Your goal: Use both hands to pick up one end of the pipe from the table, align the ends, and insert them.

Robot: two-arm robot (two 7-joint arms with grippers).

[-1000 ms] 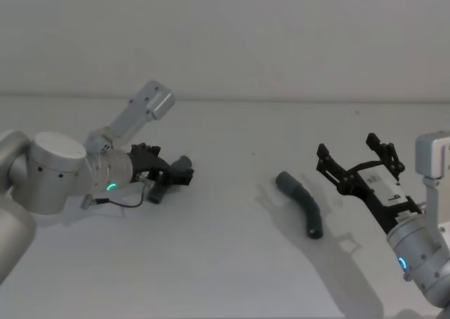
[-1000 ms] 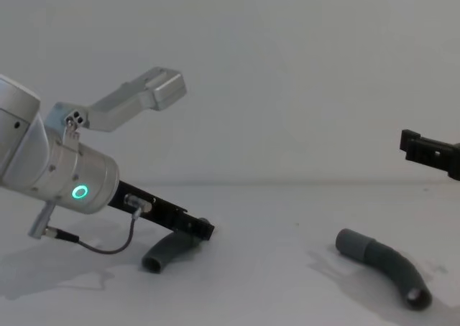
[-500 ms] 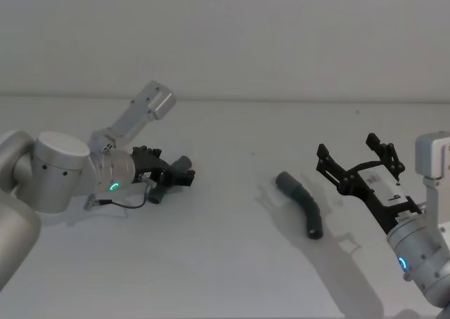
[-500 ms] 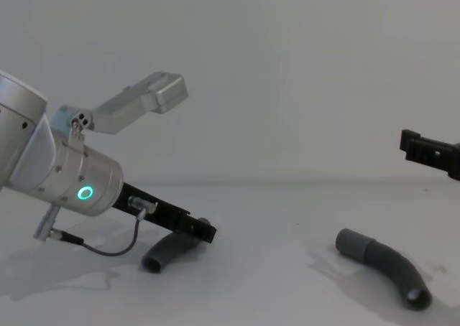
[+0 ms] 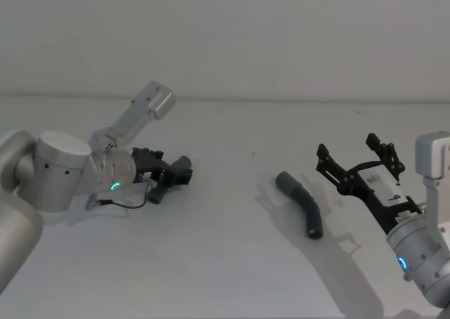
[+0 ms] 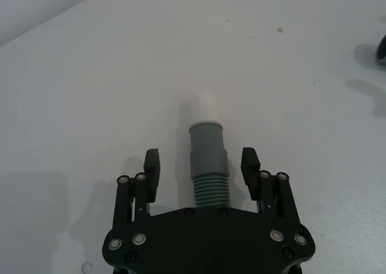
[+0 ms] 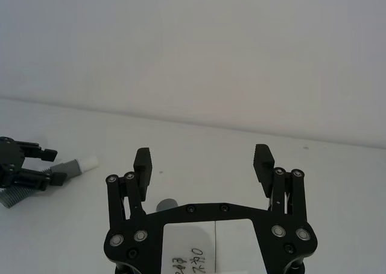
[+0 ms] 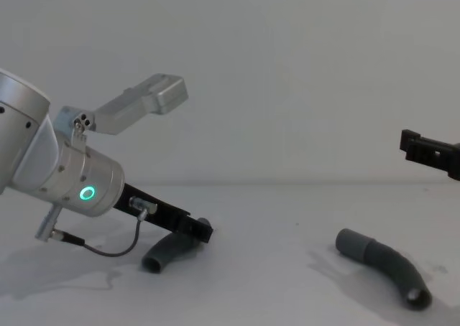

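The shorter pipe piece (image 6: 208, 159) lies on the table (image 5: 225, 263) at the left, its narrow cuff ending in a pale whitish tip (image 6: 205, 101). My left gripper (image 6: 201, 164) straddles its ribbed part, open, with a gap on each side; in the head view the left gripper (image 5: 177, 173) sits low over the shorter piece (image 5: 157, 192). The longer curved piece (image 5: 301, 202) lies at the right, its wider grey cuff (image 8: 353, 243) pointing left. My right gripper (image 5: 355, 154) hovers open to its right, holding nothing, and the right gripper (image 7: 202, 155) faces across the table.
In the right wrist view, the left gripper (image 7: 24, 165) and the shorter piece's cuff (image 7: 75, 165) show far off. Bare table lies between the two pieces. A cable (image 8: 108, 248) loops under the left wrist. The pale wall stands behind.
The left arm has shifted slightly, settling its open jaws a little further around the shorter piece. The right arm and the longer piece have not moved.
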